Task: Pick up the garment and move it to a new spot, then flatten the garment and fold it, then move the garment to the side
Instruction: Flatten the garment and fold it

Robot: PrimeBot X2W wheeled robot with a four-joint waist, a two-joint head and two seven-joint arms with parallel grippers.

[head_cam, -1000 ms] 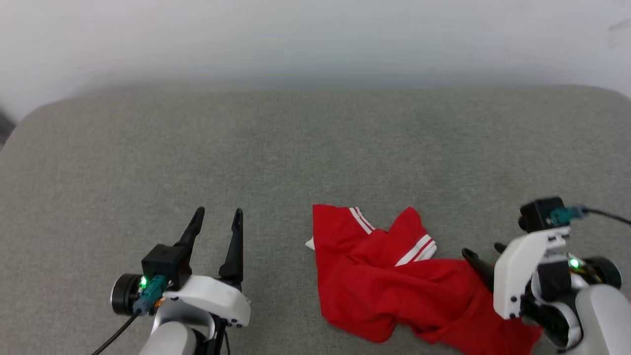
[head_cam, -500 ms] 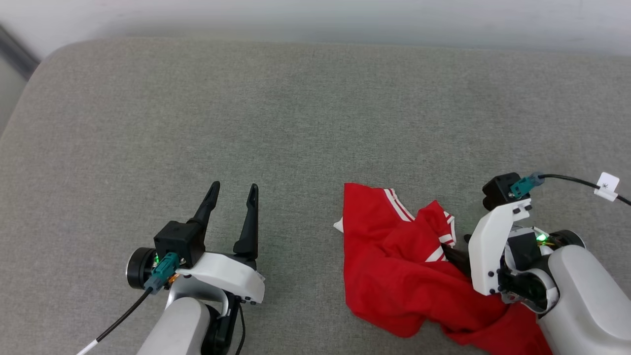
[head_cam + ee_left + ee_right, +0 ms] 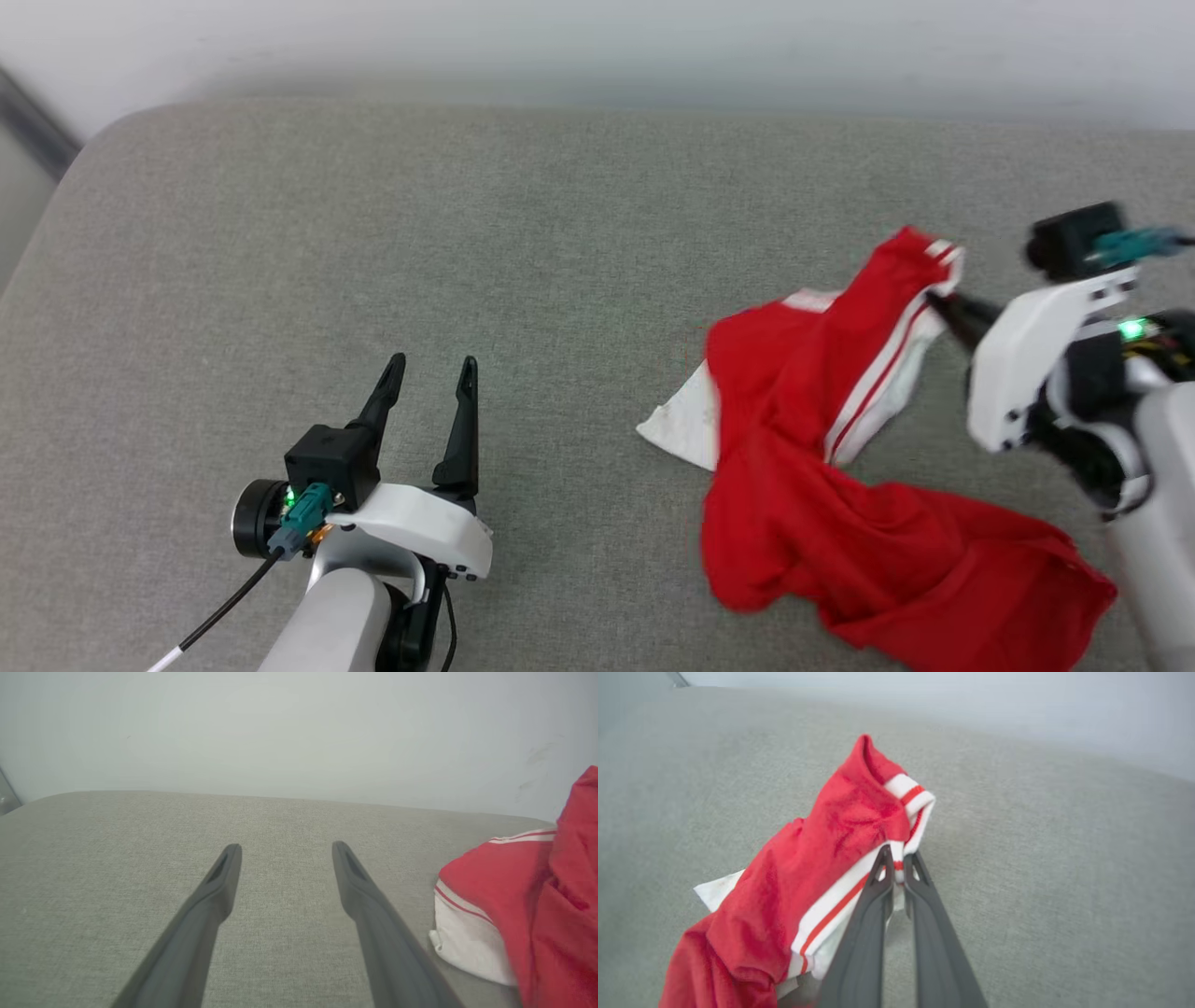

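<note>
head view, one garment [image 3: 812, 467], right pincer [image 3: 935, 302] clamped on its striped trim, left pincer [image 3: 431, 362] apart

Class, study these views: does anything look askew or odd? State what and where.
The garment is crumpled, not flat. Its striped edge is pinched and held up in the shut right gripper, the rest trails on the grey cushion, and white lining is turned out on the robot's left side.

The right gripper [image 3: 941, 304], open before, now pinches the red shirt [image 3: 794, 485] by its striped edge [image 3: 878, 383] and lifts it toward the upper right, showing its white inside [image 3: 681, 425].
</note>
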